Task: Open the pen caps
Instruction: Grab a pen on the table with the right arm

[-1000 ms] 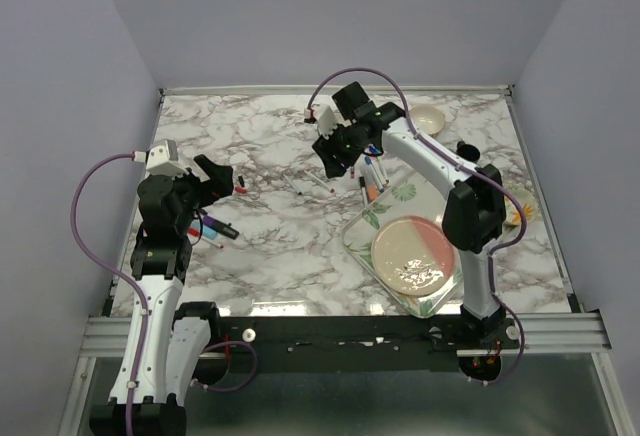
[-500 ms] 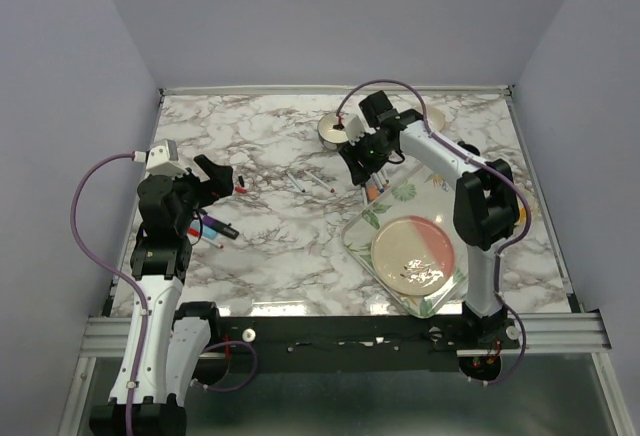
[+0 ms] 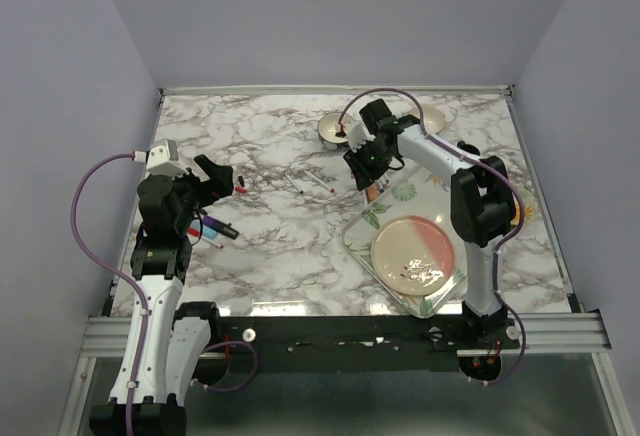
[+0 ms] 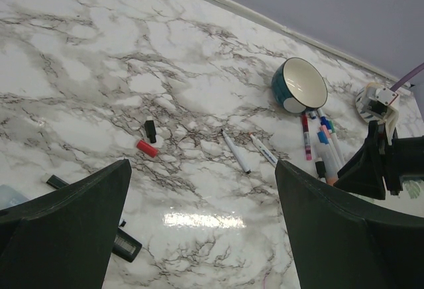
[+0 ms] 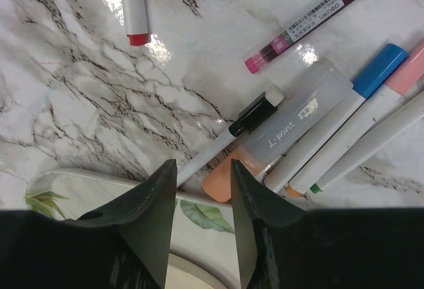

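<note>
- Right wrist view: the right pincer (image 5: 203,173) sits low over the table (image 5: 79,103) with its fingers (image 5: 149,223) narrowly parted. A thin white barrel (image 5: 199,163) runs into the gap, and its far end is hidden there.
- That barrel has a black cap (image 5: 255,113) fitted on it. Nearby, a blue cap (image 5: 379,69) sits on a thicker pen.
- A tray (image 5: 86,183) rim shows by the fingers, mostly hidden.
- Left wrist view: the left pincer (image 4: 202,170) is spread wide above the table and pinches nothing.
- A red cap (image 4: 147,148) and a loose black cap (image 4: 150,130) lie just beside each other on the table, near two thin pens (image 4: 235,152).
- A dark marker (image 4: 126,244) is half hidden by the left finger.
- Top view: the pens under the right pincer are too small to tell apart, and a bowl (image 3: 430,116) is partly covered by that arm.
</note>
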You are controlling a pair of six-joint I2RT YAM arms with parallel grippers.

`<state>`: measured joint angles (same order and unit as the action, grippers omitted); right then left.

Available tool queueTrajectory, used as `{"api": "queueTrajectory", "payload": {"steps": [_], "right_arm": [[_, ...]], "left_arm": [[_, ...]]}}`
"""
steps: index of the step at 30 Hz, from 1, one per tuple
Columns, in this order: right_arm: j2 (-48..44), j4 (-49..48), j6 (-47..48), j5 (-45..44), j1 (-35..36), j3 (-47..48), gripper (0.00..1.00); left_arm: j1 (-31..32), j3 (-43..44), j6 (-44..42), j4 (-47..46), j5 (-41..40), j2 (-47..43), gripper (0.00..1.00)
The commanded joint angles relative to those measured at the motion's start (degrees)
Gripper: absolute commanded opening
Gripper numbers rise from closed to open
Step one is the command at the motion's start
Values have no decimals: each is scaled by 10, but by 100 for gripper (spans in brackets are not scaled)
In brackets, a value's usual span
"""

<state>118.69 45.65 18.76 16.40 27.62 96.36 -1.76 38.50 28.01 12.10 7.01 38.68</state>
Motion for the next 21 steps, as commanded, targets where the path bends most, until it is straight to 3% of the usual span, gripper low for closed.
{"api": "queueTrajectory", "payload": {"steps": [1,21], "right_arm": [[29,-3,-9,9,-5,8,44],[66,-8,-23,-43,-5,17,42]], "left_arm": [[-3,-4,-9,-8,10,0,99],[-3,-4,-10,-8,12,1,99]]}}
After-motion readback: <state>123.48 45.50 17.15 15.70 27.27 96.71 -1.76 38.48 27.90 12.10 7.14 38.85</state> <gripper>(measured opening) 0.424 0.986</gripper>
